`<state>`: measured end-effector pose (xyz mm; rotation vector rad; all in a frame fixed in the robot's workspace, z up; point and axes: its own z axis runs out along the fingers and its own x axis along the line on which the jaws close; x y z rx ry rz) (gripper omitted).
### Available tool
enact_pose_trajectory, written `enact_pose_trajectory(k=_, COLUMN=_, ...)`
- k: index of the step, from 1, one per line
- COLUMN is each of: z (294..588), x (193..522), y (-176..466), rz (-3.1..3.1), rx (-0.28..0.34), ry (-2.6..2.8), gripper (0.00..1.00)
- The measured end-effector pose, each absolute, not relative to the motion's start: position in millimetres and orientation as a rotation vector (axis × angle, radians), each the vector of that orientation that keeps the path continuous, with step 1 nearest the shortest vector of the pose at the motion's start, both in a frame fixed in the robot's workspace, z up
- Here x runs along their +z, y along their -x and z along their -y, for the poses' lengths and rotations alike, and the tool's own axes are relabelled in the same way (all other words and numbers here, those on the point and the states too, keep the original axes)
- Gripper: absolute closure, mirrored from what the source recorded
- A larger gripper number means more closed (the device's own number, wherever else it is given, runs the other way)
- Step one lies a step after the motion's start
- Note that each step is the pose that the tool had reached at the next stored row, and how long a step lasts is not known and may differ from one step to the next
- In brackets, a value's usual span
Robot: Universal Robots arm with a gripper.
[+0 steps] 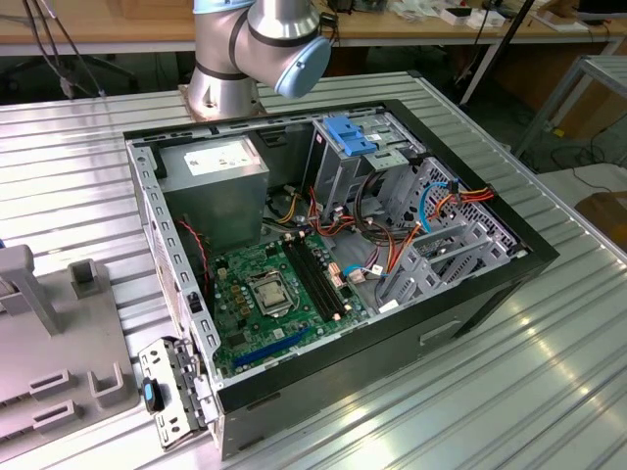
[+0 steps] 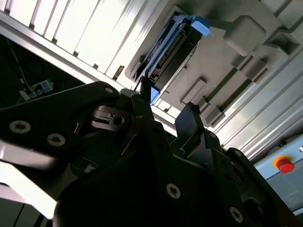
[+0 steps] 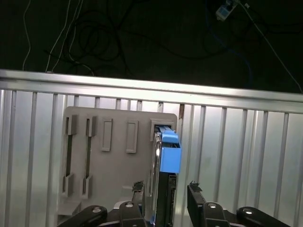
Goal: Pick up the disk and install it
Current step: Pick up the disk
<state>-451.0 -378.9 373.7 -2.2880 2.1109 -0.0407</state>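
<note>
Jaws apart, the tool [image 3: 165,187] straddles the upright disk [image 3: 166,204] in its grey holder [image 3: 118,168], first wrist view. Exterior view: the open computer case [image 1: 411,343] on the desk [image 1: 549,392]

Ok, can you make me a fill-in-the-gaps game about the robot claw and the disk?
1. The disk has a plastic tab coloured ____.
2. The disk stands on edge in a ____ holder.
3. The claw is ____ and holds nothing.
Missing words: blue; grey; open.
</note>
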Motion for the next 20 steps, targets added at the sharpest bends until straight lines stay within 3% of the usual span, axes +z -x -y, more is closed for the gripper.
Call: enact_pose_trajectory(k=20, z=379, x=360, y=463, rz=-2.111, rx=-0.04, ry=2.288, gripper=0.52)
